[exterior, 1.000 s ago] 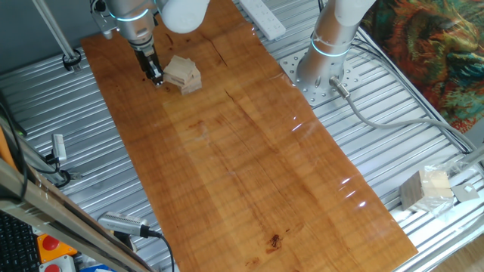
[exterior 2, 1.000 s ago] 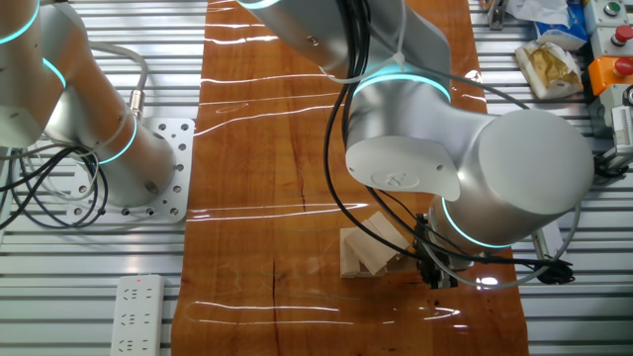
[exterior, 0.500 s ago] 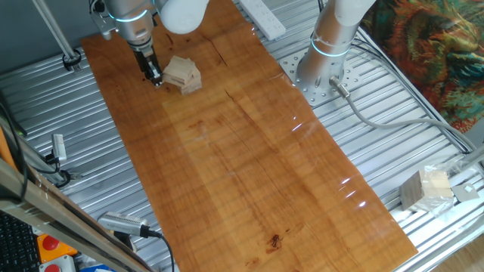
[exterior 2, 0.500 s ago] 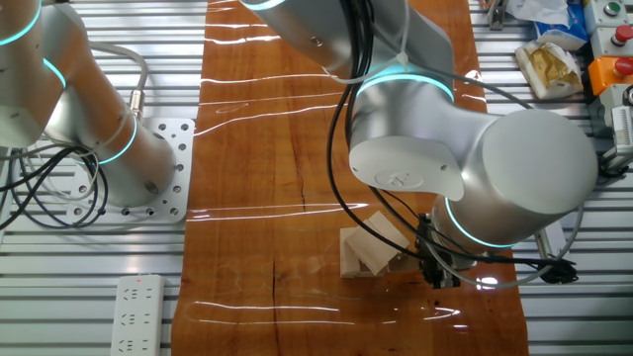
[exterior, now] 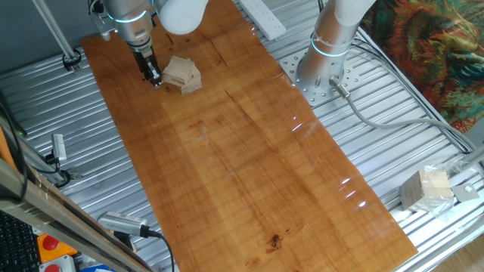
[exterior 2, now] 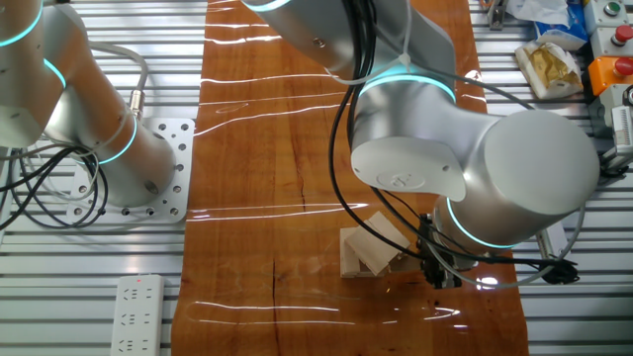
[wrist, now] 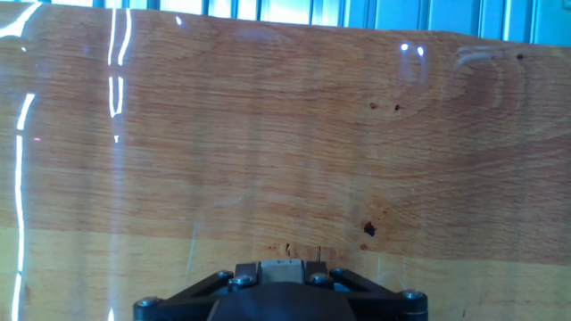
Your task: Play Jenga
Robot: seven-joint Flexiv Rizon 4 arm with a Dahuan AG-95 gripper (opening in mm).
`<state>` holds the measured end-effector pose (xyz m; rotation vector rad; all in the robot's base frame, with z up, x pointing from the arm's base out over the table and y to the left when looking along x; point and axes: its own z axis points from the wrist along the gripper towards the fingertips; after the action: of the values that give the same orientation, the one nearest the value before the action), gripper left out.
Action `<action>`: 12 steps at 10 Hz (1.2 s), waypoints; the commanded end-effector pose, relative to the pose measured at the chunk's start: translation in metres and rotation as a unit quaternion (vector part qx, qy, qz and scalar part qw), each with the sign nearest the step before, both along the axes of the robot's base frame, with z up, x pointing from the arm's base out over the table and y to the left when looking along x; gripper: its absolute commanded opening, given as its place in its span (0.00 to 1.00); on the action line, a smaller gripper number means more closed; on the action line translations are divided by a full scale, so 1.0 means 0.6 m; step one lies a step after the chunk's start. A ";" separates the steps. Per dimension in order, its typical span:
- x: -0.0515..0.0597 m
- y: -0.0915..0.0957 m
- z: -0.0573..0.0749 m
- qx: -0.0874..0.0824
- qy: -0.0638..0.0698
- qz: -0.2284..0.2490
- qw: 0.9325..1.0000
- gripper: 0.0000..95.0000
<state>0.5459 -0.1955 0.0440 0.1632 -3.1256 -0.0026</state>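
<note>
The Jenga stack is a small pile of pale wood blocks at the far left end of the wooden board, with one block lying tilted on it. It also shows in the other fixed view. My gripper is low over the board, right beside the stack, on its left in one fixed view and on its right in the other. Its jaws stand close together. In the hand view only the gripper's base shows, with a pale strip between the dark jaws. The stack is out of the hand view.
A second robot's base stands beside the board. A white power strip lies at the far end. A pale beige-and-grey lump sits off the board at the right. Cables and metal slats surround the board.
</note>
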 end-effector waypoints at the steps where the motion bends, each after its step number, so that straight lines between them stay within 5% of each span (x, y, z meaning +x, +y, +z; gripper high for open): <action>1: 0.001 0.000 0.000 0.000 0.000 0.000 1.000 0.00; 12: 0.050 0.002 0.005 -0.001 0.001 0.008 1.000 0.00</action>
<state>0.5779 -0.1940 0.0477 0.1926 -3.1196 -0.0006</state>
